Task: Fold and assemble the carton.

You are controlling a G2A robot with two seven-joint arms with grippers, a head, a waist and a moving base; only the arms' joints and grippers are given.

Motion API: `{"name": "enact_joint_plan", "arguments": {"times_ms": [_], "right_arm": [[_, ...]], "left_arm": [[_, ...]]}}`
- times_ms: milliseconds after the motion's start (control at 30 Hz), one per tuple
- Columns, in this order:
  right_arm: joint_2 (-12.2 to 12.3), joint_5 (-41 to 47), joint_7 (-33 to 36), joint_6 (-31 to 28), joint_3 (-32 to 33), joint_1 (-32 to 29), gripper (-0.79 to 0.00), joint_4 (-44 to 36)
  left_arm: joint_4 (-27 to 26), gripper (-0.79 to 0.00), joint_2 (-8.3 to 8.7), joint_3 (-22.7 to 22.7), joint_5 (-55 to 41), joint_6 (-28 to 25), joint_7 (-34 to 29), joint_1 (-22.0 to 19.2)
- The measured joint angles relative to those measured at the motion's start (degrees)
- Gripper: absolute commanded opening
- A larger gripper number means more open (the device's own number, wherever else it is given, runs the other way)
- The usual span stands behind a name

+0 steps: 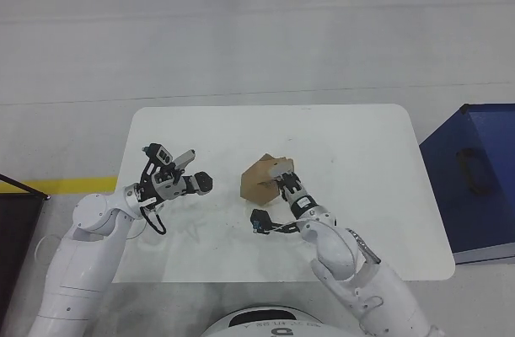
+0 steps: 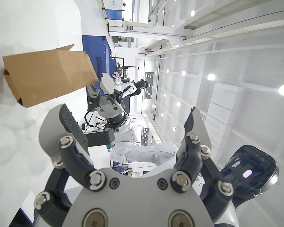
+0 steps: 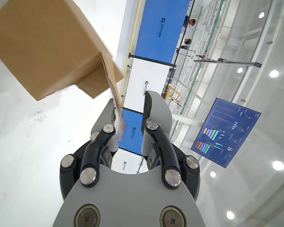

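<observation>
A brown carton [image 1: 259,184] stands tilted on the white table [image 1: 367,152], near its middle. My right gripper [image 1: 283,179] is at the carton's upper edge. In the right wrist view the carton [image 3: 45,38] fills the upper left, and one loose flap [image 3: 114,90] runs between the fingers of the right gripper [image 3: 130,101]. The flap lies against one finger [image 3: 110,115], with a narrow gap to the other pad. My left gripper [image 1: 205,182] hovers a short way left of the carton, open and holding nothing [image 2: 130,119]. From there the carton [image 2: 47,76] is ahead, with the right gripper [image 2: 94,92] at its far corner.
A blue bin [image 1: 485,181] stands beside the table's right end. A dark frame [image 1: 4,211] sits off the left edge. Bare table surface lies behind the carton and to the right.
</observation>
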Motion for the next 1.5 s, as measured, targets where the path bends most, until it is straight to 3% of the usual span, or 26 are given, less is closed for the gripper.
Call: {"name": "enact_joint_plan", "arguments": {"times_ms": [133,267,400,467,600,767,1033,1200,1500], "right_arm": [[-0.63,4.49,-0.04,3.98,-0.58,0.04,0.000,-0.30],[-0.96,14.20,-1.66,13.19,2.74,-1.69,0.000,-0.69],[-1.24,29.49,-8.46,23.39,6.57,-3.91,0.000,1.14],[-1.23,35.02,-11.65,25.44,7.99,-4.28,0.000,2.80],[-0.92,38.27,-13.50,24.43,10.75,-4.12,0.000,5.39],[-0.90,36.74,-8.17,23.70,12.98,-3.10,0.000,7.27],[-1.50,43.46,-7.33,17.07,11.24,0.04,-0.018,11.46],[-1.93,46.07,-8.43,15.04,9.25,2.05,-0.043,14.29],[-2.16,56.83,-14.90,12.18,9.23,1.30,-0.092,13.13]], "left_arm": [[0.00,0.000,0.00,0.00,0.00,0.00,0.00,0.00],[0.00,0.000,0.00,0.00,0.00,0.00,0.00,0.00],[0.00,0.000,0.00,0.00,0.00,0.00,0.00,0.00],[0.00,0.000,0.00,0.00,0.00,0.00,0.00,0.00],[0.00,0.000,0.00,0.00,0.00,0.00,0.00,0.00],[-0.16,0.000,0.01,0.28,0.61,0.68,0.34,0.29],[-1.27,0.000,0.90,0.92,8.49,7.96,-2.06,2.03],[-0.29,0.000,0.86,4.30,12.69,10.91,-1.95,0.96],[3.34,0.000,-0.24,10.81,16.31,8.96,3.47,-3.31]]}}
